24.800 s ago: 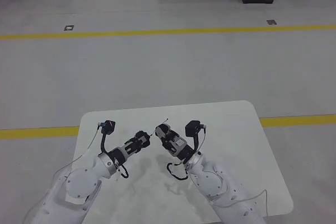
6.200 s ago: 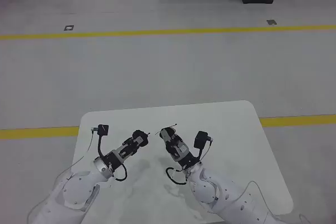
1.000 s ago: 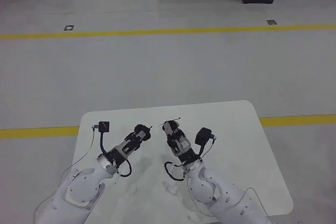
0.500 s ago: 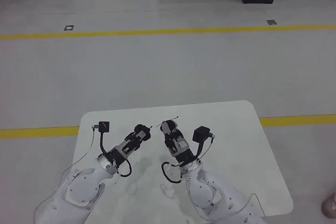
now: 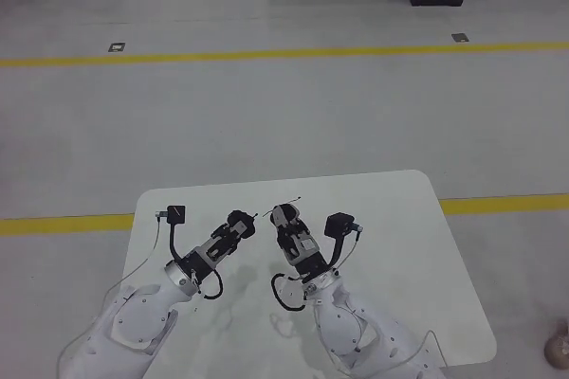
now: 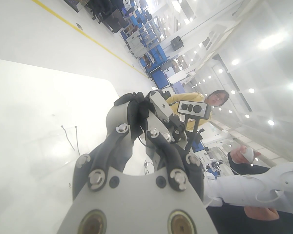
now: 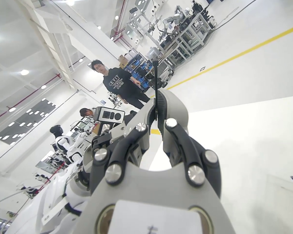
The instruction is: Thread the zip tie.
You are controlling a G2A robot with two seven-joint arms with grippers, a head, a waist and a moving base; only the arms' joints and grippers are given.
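Both arms are lifted above the white table [image 5: 408, 218]. Their tips face each other, near but not touching.

On the left side, the left gripper [image 5: 247, 222] has its fingers [image 6: 133, 112] pressed together. In the top view a very short dark point comes out of them toward the other arm. I suppose it is the head end of the tie, but it is too small to tell.

In the middle there is a small open gap between the two tips.

On the right side, the right gripper [image 5: 281, 213] is pinching the zip tie [image 7: 156, 83]. The thin black strip is clamped flat between the two pads. Its free end stands out straight beyond the fingertips, in the air and not on the table.

I judge that the step now is the alignment, before the strip enters the head. To do it well, I think the right arm should point the free end exactly at the opening. It should then go slowly along the strip's own line, not from the side. The strip is thin and will probably bend if it meets the edge of the head. A grip closer to the tip would give less bending. It is better for the left arm to hold firm and quiet, so that only one side makes the correction.
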